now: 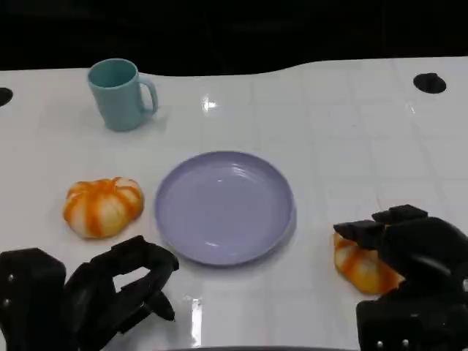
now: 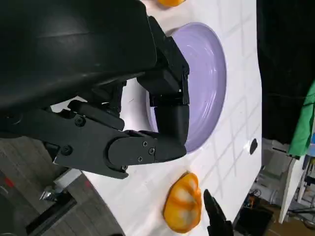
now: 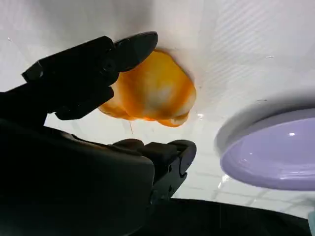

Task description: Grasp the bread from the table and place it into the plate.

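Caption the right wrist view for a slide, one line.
Right hand open around the orange bread on the white table, purple plate alongside.

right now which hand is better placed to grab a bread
Right. The right hand already sits over the bread beside the plate, fingers either side of it. The left hand holds nothing.

A lab or test space: a glossy white table [image 1: 351, 117] against a black backdrop, with cluttered equipment beyond its edge.
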{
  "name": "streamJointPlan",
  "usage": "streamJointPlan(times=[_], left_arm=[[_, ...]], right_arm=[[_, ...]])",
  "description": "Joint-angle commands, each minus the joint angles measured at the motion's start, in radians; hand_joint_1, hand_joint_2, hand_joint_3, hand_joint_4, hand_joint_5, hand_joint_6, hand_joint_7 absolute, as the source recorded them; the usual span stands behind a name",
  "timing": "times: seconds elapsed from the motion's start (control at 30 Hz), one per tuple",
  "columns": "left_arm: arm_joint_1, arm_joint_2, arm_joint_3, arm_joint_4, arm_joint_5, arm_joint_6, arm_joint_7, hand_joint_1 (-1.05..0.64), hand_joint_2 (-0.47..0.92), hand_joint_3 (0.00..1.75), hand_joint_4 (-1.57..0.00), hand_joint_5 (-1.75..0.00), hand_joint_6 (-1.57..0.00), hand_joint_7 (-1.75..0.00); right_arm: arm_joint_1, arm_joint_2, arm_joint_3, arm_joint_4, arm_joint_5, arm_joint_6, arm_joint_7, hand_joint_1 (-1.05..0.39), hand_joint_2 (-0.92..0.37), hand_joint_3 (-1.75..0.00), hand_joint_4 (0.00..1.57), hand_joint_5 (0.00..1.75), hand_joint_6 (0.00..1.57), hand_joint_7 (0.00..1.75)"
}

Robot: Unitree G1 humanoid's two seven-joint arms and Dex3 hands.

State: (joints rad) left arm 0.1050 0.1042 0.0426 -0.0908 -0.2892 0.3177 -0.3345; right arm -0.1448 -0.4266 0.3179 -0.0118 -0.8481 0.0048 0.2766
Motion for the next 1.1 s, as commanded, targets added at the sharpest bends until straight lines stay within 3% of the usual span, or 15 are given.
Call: streamJointPlan(times=[0.03,0.4,0.5,0.53,0.57,0.63,0.67,0.7,0.77,0.8,0.87,1.1], left_arm=[[0.004,0.013,0.005,-0.005,0.005,-0.008,0.003,-0.48,0.91,0.39,-0.63,-1.75,-0.63,-1.30],[0.015,0.012,0.004,-0.018,0.006,-0.009,0.006,-0.48,0.92,0.39,-0.61,-1.74,-0.64,-1.28],[0.018,0.012,0.003,-0.025,0.008,-0.003,0.011,-0.48,0.92,0.39,-0.60,-1.74,-0.64,-1.27],[0.018,0.012,0.004,-0.026,0.006,-0.002,0.011,-0.49,0.92,0.39,-0.60,-1.74,-0.64,-1.27],[0.018,0.012,0.004,-0.026,0.005,-0.002,0.009,-0.49,0.92,0.39,-0.60,-1.74,-0.64,-1.26],[0.017,0.010,0.005,-0.026,0.004,0.000,0.011,-0.49,0.92,0.38,-0.60,-1.74,-0.64,-1.26],[0.017,0.009,0.006,-0.024,0.002,0.000,0.011,-0.49,0.92,0.38,-0.61,-1.74,-0.64,-1.26],[0.016,0.007,0.007,-0.023,0.001,-0.001,0.011,-0.49,0.92,0.37,-0.61,-1.74,-0.65,-1.26],[0.018,0.007,0.006,-0.024,0.001,-0.003,0.011,-0.48,0.92,0.37,-0.62,-1.74,-0.65,-1.25],[0.019,0.006,0.006,-0.027,0.001,0.000,0.014,-0.48,0.92,0.37,-0.62,-1.74,-0.65,-1.25],[0.020,0.006,0.007,-0.030,0.000,0.002,0.015,-0.47,0.92,0.36,-0.63,-1.74,-0.65,-1.25],[0.018,0.008,0.006,-0.032,-0.001,0.006,0.016,-0.49,0.92,0.36,-0.61,-1.73,-0.65,-1.24]], right_arm=[[-0.030,-0.003,0.018,0.052,-0.001,0.016,-0.009,-0.25,-0.71,0.00,0.11,0.30,0.34,0.01],[-0.138,0.031,0.058,0.230,0.021,0.024,-0.040,-0.29,-0.76,-0.01,0.14,0.24,0.34,0.01],[-0.165,0.048,0.053,0.288,0.035,0.006,-0.103,-0.24,-0.83,-0.02,0.43,0.27,0.56,0.06],[-0.169,0.056,0.043,0.305,0.050,-0.012,-0.144,-0.18,-0.86,-0.02,0.70,0.48,0.78,0.12],[-0.173,0.059,0.037,0.324,0.062,-0.042,-0.192,-0.13,-0.88,-0.03,0.81,0.80,0.95,0.14],[-0.183,0.054,0.035,0.363,0.077,-0.106,-0.274,-0.07,-0.91,-0.05,0.96,1.19,1.21,0.20],[-0.190,0.050,0.037,0.384,0.080,-0.138,-0.309,-0.06,-0.86,-0.22,0.97,1.44,1.26,0.37],[-0.195,0.047,0.038,0.402,0.083,-0.161,-0.335,-0.06,-0.76,-0.45,0.94,1.59,1.15,0.76],[-0.205,0.044,0.040,0.426,0.080,-0.187,-0.372,-0.07,-0.58,-0.85,0.92,1.71,0.90,1.38],[-0.208,0.044,0.040,0.429,0.080,-0.194,-0.382,-0.07,-0.53,-0.95,0.92,1.73,0.85,1.48],[-0.214,0.043,0.041,0.442,0.079,-0.214,-0.408,-0.08,-0.48,-1.05,0.91,1.74,0.81,1.53],[-0.243,0.066,0.036,0.516,0.097,-0.304,-0.533,-0.06,-0.39,-1.15,0.90,1.75,0.79,1.63]])
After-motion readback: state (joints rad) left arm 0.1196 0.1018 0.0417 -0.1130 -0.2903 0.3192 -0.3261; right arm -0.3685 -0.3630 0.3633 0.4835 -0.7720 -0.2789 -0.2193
